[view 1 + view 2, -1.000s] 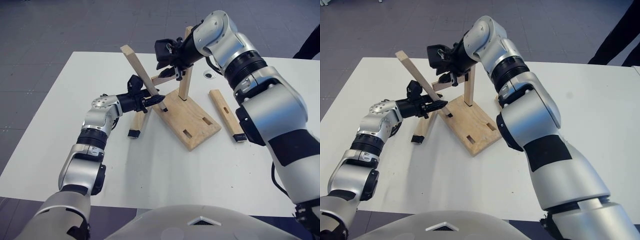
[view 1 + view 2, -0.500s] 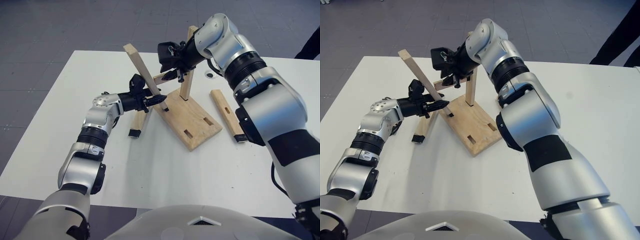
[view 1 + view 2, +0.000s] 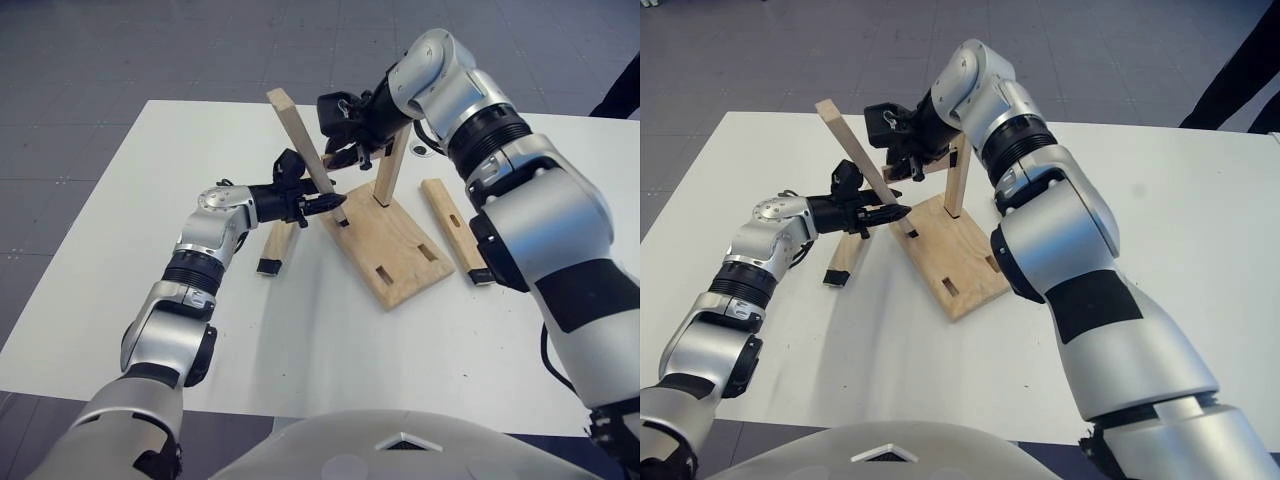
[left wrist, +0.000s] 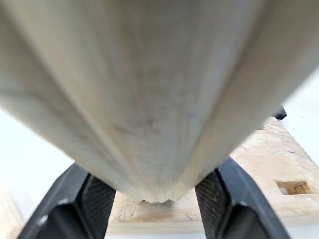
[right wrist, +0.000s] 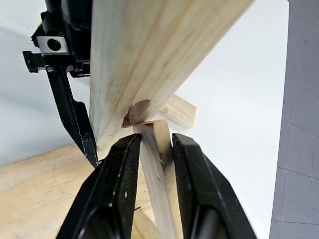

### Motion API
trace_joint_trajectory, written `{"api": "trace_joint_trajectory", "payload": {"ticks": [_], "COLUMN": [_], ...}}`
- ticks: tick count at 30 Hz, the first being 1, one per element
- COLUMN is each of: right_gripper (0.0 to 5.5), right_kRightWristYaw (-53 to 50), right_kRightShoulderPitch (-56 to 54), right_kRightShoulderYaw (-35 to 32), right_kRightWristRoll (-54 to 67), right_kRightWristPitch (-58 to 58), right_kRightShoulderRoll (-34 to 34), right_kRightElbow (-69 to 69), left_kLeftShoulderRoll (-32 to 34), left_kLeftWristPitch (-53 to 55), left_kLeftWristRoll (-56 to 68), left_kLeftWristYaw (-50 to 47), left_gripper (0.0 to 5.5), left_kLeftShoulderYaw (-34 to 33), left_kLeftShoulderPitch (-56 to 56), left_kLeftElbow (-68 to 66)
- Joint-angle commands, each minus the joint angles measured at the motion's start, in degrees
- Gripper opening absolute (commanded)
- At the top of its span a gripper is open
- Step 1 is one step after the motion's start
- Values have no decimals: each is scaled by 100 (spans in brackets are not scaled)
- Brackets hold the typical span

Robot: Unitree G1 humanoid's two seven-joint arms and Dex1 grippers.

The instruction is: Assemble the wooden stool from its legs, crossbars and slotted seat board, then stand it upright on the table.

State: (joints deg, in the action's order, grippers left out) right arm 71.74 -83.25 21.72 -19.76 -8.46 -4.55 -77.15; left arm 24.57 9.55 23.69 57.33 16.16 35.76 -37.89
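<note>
At the near end of the seat board (image 3: 398, 240), two slots (image 3: 383, 270) are lying open, and the board itself is swinging round on the table (image 3: 300, 340) as both arms work. At the board's left edge the left gripper (image 3: 325, 201), clamped on the slanted leg (image 3: 300, 140), is pushing inward and tipping that leg steeper than a second ago. Over the board's far end the right gripper (image 3: 345, 153), closed on the crossbar (image 5: 151, 149), is bringing its tip against the slanted leg's hole, beside the upright leg (image 3: 392, 165). The joint is probably closing but not yet seated. Counting: four legs, two standing in the board and two lying flat, one loose leg (image 3: 277, 243) to its left and the other (image 3: 452, 232) to its right. One crossbar is showing, and one board.
</note>
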Motion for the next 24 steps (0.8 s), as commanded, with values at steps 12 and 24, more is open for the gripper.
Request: {"api": "trace_joint_trajectory", "payload": {"ticks": [12, 24], "right_gripper": [77, 76], "right_kRightWristYaw": [433, 570], "right_kRightShoulderPitch": [-94, -191], "right_kRightShoulderYaw": [-102, -228], "right_kRightWristRoll": [-88, 18], "right_kRightWristPitch": [-29, -75], "right_kRightShoulderRoll": [-65, -115], "right_kRightElbow": [-25, 9], "left_kLeftShoulderRoll": [-18, -14], "left_kLeftWristPitch": [821, 825], "left_kLeftWristRoll": [-998, -956], "left_kLeftWristYaw": [507, 510], "left_gripper": [205, 205], "left_kLeftShoulderYaw": [902, 820], "left_kLeftShoulderPitch": [-889, -908], "left_kLeftElbow": [-638, -795]}}
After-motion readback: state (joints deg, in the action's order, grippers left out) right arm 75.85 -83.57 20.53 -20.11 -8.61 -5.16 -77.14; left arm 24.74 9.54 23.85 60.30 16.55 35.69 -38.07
